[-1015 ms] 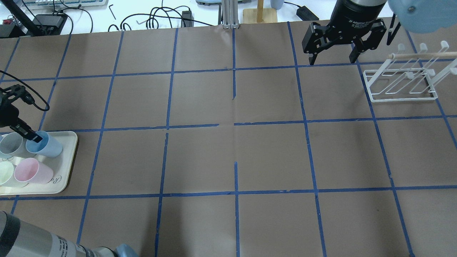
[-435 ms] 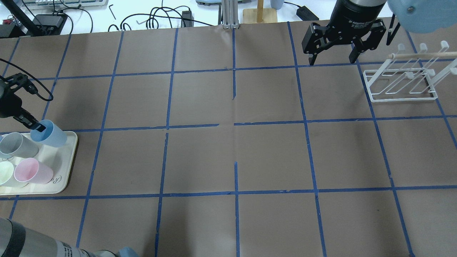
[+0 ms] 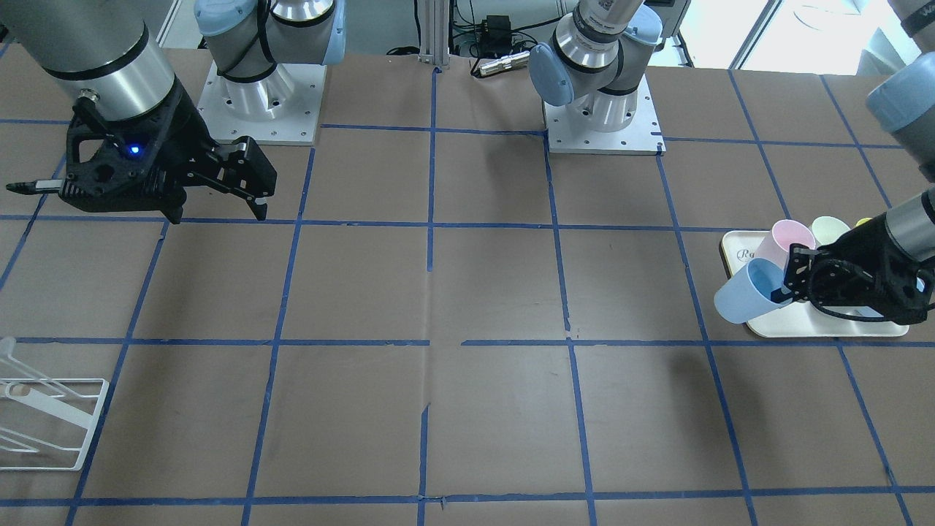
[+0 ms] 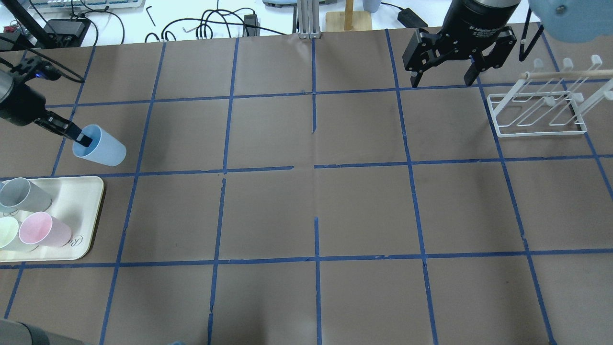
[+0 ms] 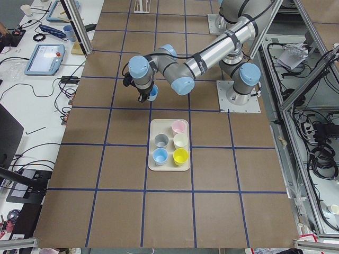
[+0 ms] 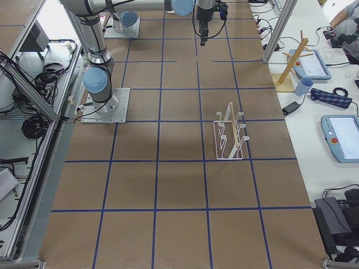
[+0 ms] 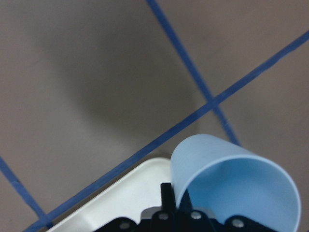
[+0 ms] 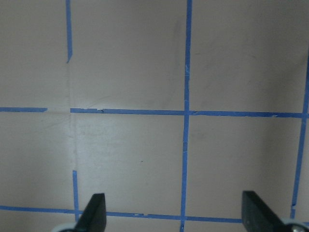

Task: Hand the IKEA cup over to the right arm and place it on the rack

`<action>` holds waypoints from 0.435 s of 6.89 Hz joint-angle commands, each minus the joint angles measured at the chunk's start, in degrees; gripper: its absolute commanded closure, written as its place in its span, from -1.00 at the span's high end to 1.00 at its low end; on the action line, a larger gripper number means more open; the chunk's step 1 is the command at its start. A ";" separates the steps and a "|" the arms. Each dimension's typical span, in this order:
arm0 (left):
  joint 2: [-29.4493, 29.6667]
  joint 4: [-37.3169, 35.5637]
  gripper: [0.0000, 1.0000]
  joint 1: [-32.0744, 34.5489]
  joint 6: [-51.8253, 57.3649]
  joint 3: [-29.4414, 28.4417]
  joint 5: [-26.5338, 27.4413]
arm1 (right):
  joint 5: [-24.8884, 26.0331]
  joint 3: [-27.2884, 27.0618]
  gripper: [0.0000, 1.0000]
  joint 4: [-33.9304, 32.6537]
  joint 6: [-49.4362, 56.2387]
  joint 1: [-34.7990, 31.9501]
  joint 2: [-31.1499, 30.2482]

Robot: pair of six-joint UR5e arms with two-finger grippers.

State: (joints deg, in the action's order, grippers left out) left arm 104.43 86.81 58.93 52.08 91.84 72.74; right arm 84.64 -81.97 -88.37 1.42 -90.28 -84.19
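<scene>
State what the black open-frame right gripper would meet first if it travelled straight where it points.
The right gripper would probably meet the brown paper-covered table near a blue tape crossing; its wrist view shows nothing ahead.

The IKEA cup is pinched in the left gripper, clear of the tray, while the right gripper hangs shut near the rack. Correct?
No: the right gripper near the rack is open, fingers spread wide in the overhead exterior view. The left gripper does pinch the IKEA cup, clear of the tray.
</scene>
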 commanded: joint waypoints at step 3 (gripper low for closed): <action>-3.62 22.48 -1.00 6.70 -28.29 -1.48 -32.23 | -12.48 0.84 1.00 -0.83 9.75 0.10 -1.15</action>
State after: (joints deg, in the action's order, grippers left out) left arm 101.35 103.44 63.40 30.93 90.41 50.55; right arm 79.49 -81.61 -88.80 4.91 -90.39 -85.14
